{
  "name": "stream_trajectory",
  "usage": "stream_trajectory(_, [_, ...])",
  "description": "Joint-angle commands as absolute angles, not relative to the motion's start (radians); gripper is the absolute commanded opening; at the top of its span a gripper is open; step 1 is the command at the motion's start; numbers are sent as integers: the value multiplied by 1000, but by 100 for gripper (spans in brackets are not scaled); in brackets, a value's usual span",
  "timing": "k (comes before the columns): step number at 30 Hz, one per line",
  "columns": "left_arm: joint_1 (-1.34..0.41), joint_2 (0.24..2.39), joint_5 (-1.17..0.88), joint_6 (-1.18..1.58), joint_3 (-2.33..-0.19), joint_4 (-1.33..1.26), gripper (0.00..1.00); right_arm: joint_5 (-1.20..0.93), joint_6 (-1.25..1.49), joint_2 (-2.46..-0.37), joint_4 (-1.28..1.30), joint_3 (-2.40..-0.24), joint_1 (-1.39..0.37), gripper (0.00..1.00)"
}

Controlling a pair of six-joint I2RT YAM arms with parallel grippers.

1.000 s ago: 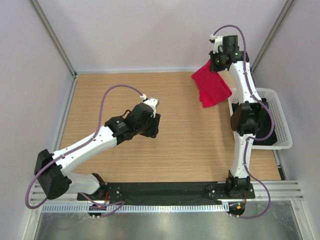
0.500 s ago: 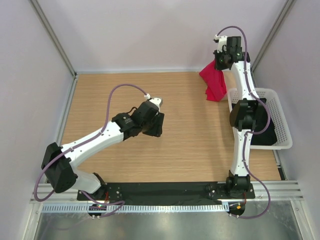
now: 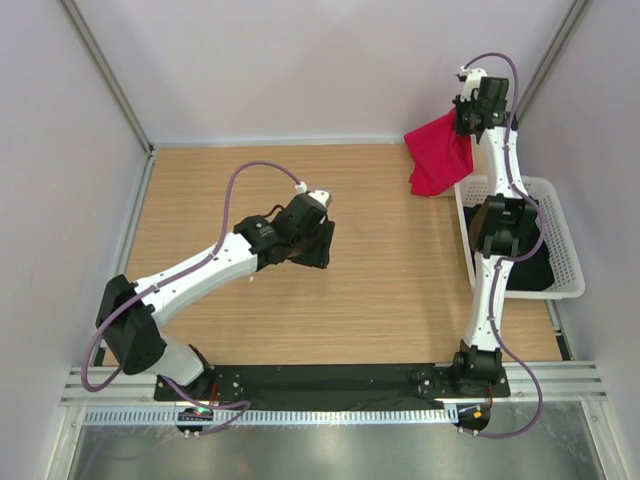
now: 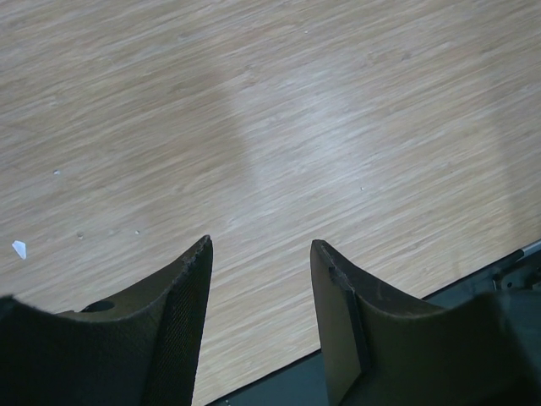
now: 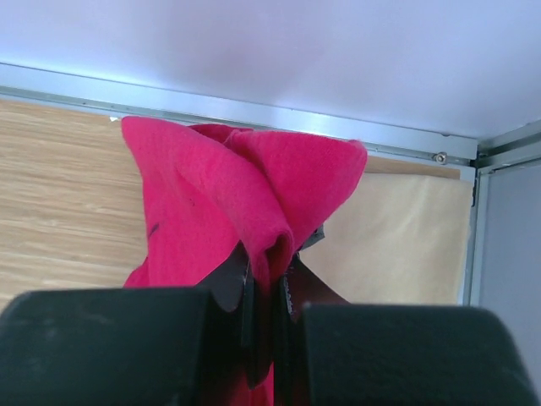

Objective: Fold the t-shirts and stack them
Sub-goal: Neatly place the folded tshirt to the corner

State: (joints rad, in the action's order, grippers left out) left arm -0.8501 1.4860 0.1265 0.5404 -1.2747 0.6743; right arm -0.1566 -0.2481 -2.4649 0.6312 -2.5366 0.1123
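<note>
The right end effector (image 5: 269,292) pinches a bunched crimson cloth t-shirt (image 3: 440,155), hanging above the far right corner of the wooden counter (image 3: 400,280). Best lower it centreward, so the half-open, empty left end effector (image 4: 260,245) can spread it flat.

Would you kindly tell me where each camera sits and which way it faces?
Top external: fixed above and behind the bases, looking down on the wooden table, both arms and the white basket.
Left wrist: on the left arm, facing down at the tabletop; the open left gripper frames the bottom.
Right wrist: on the raised right arm, facing the back wall; the right gripper is shut on the red t-shirt.
Shared: top and right wrist views both show that t-shirt.
</note>
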Motion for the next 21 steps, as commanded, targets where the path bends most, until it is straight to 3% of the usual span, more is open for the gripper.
stream_trajectory(1, [-847,1493,126,531,-1324,722,52,-156,-235,-2477,488,-2569,121,1])
stream_trajectory(21, [-824,1589,61,509,-1402,790,52,-204,-183,-2537,384,-2577,230,1])
